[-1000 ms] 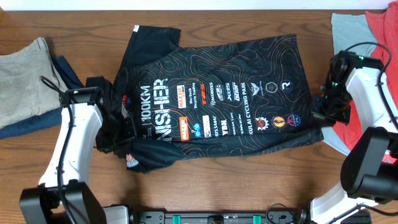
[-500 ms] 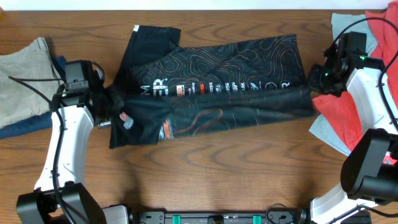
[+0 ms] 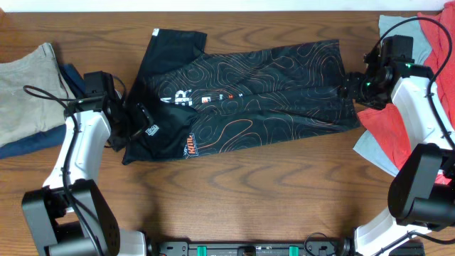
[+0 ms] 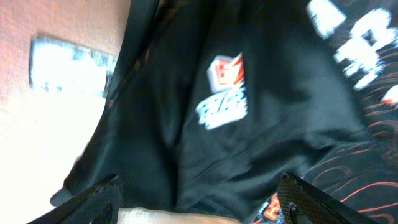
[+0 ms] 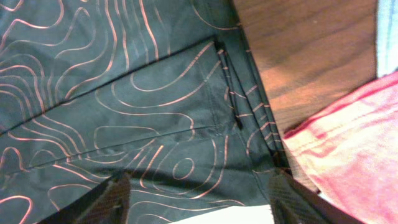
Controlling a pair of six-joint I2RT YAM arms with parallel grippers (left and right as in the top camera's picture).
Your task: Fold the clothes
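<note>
Black fingertips [image 4: 102,193] of the left jaws spread wide, low over the sleeve end of the jersey [image 3: 242,92], nothing pinched between. A red-and-white logo [image 4: 224,87] just ahead on the dark cloth. Right jaws likewise parted, fingertips [image 5: 115,193] above the jersey's hemmed corner, gripping nothing.

Left arm [image 3: 78,149] rising from the near edge, white link slanting away, wrist bent in toward the jersey's left end. Right arm [image 3: 419,99] reaching up from the near right corner, elbow out, wrist turned inward at the jersey's right edge.

Jersey folded lengthwise, flat across the far middle of the wooden counter [image 3: 249,199]. Beige garment [image 3: 28,85] over a navy one [image 3: 32,142] at far left; red garment [image 3: 398,135] on a pale blue one [image 3: 373,153] at right.
</note>
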